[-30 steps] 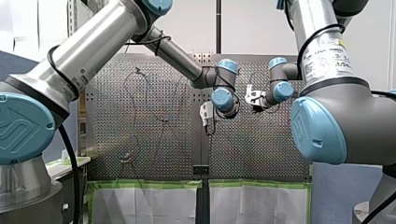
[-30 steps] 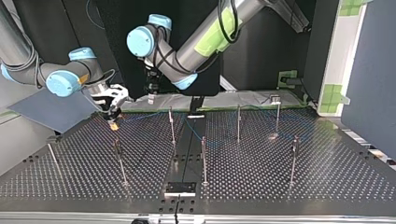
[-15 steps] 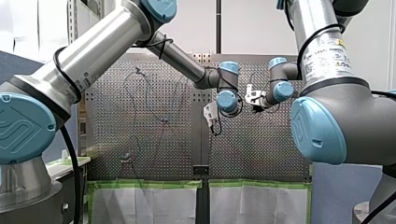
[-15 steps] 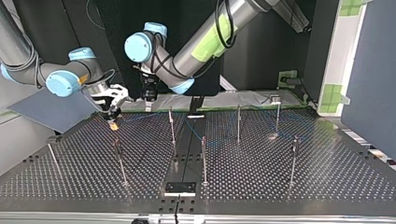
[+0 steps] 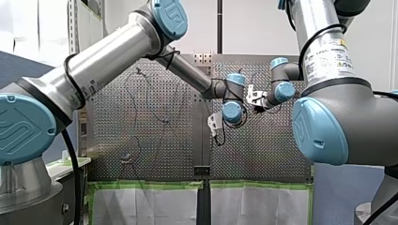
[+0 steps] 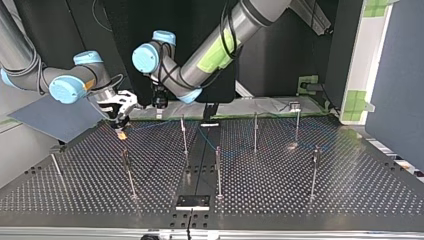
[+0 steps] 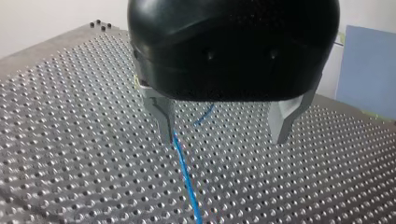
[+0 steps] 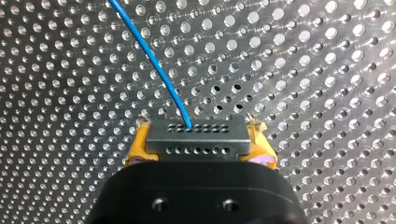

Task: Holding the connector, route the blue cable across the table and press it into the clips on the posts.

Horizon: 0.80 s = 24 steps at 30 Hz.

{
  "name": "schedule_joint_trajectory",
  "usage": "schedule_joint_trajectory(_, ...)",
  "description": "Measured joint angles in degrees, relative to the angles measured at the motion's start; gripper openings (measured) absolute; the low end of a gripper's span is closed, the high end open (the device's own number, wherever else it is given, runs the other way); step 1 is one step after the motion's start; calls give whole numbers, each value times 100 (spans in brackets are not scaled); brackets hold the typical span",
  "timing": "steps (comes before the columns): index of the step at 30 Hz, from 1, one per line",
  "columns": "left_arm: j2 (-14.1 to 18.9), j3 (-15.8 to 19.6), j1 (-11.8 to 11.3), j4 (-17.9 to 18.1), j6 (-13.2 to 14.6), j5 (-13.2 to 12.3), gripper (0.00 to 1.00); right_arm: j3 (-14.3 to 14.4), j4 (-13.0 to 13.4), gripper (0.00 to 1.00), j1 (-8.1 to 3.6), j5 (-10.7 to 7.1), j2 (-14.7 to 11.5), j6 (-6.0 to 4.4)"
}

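**Right gripper holds the connector, left gripper hangs open over the cable**

In the top view my right arm comes in low from the left and bends down near the table's far edge. The right gripper tips down at the table. Its yellow pads squeeze both ends of the grey connector, which sits just above the holes. The blue cable comes out of the middle of the connector and curves away over the table.

My left arm comes in from the top right and reaches past the middle. Its wrist turns down, so the left gripper points at the table near the far edge, close to the right gripper. Its two metal fingers are spread wide and hold nothing. The cable runs on the table under them, right by one finger; I cannot tell if it touches.

The posts stand thin and straight, well apart, with wide bare table between them. A grey-blue panel leans just beside the right gripper, at the table's left edge in the top view. There is much open room toward the near edge
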State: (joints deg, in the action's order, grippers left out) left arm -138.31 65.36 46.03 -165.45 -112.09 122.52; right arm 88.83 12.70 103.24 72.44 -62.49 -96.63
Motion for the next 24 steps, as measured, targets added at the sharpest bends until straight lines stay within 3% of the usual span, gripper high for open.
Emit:
schedule_joint_trajectory(6,-191,-272,-31,52,-8,165,100,1,4,0,-1,0,0,2)
schedule_joint_trajectory(15,-266,-343,-49,201,-46,195,100,1,9,0,-1,-1,2,10)
schedule_joint_trajectory(24,-655,-718,-187,19,-104,312,100,0,14,0,-1,-48,2,5)
